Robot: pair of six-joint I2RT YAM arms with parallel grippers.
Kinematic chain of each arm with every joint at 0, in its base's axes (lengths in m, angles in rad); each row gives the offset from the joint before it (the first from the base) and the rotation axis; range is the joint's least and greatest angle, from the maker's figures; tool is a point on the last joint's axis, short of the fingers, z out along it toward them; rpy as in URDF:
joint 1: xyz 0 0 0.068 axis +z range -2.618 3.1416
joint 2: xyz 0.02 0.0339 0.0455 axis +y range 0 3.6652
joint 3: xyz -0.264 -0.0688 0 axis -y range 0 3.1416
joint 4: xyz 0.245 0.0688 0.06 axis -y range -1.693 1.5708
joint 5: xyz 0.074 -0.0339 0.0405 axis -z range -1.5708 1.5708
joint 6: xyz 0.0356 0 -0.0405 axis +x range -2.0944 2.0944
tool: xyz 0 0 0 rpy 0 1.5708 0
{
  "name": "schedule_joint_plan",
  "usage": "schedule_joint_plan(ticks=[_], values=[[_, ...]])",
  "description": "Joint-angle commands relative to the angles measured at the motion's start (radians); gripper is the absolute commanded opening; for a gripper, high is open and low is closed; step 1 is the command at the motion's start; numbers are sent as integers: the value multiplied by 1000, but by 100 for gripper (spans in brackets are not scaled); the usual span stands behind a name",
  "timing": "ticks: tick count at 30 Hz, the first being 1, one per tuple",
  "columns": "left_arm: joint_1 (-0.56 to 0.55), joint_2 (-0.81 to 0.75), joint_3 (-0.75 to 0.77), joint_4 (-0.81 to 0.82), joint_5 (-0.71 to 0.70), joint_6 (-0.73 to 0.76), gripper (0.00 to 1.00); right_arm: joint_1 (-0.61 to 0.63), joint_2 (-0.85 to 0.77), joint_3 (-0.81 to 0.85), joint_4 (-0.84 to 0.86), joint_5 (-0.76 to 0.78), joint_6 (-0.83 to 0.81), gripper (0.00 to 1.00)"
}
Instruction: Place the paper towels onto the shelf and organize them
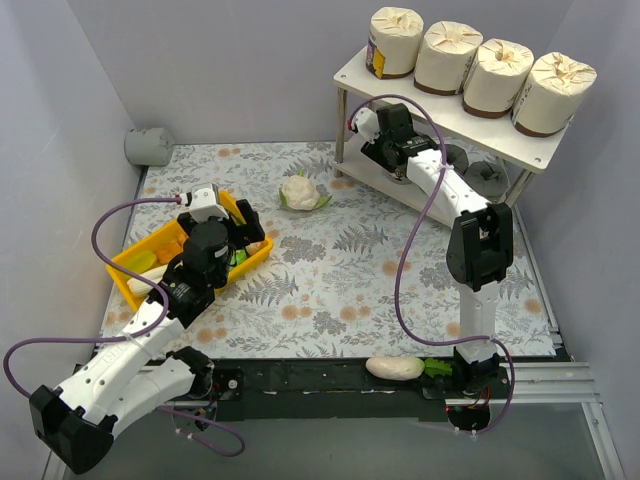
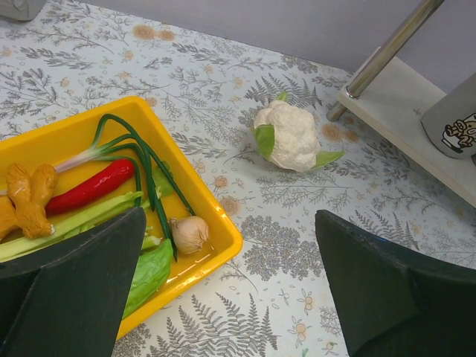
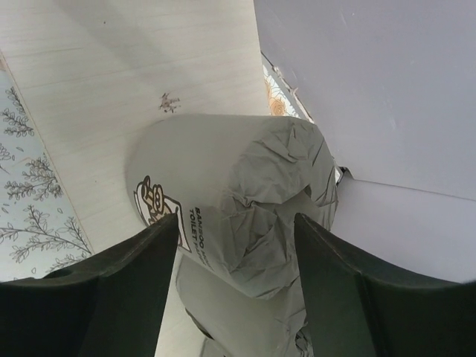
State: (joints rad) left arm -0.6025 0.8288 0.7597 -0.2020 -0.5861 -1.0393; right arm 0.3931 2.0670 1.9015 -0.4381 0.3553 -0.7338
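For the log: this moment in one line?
right gripper astride grey roll on shelf | left gripper open, empty | cream rolls on top

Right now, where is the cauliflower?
In the top view, the cauliflower lies on the table left of the shelf, beyond the yellow tray.

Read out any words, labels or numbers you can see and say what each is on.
"BAMBOO", then "TOILET P" with the rest cut off: printed on the grey roll, beside a cartoon logo.
Colourful label on the leftmost cream roll on the shelf: too small to read.
Nothing else legible.
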Motion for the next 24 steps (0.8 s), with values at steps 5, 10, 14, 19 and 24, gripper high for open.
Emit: schedule_joint_plan(ticks=[5,10,14,19,24], values=[[-2,4,15,-19,-110,10,98,44,-152,71,-59,-62,77,75],[-2,-4,19,-16,-26,33,98,95,-304,-37,-64,-177,233,76],[9,44,104,-62,-30,-8,98,148,-490,-244,68,-311,358,76],[188,188,297,-138,138,-72,98,239,-760,-550,238,-417,459,79],[427,357,449,-198,331,-116,98,262,-944,-732,320,-525,614,78]])
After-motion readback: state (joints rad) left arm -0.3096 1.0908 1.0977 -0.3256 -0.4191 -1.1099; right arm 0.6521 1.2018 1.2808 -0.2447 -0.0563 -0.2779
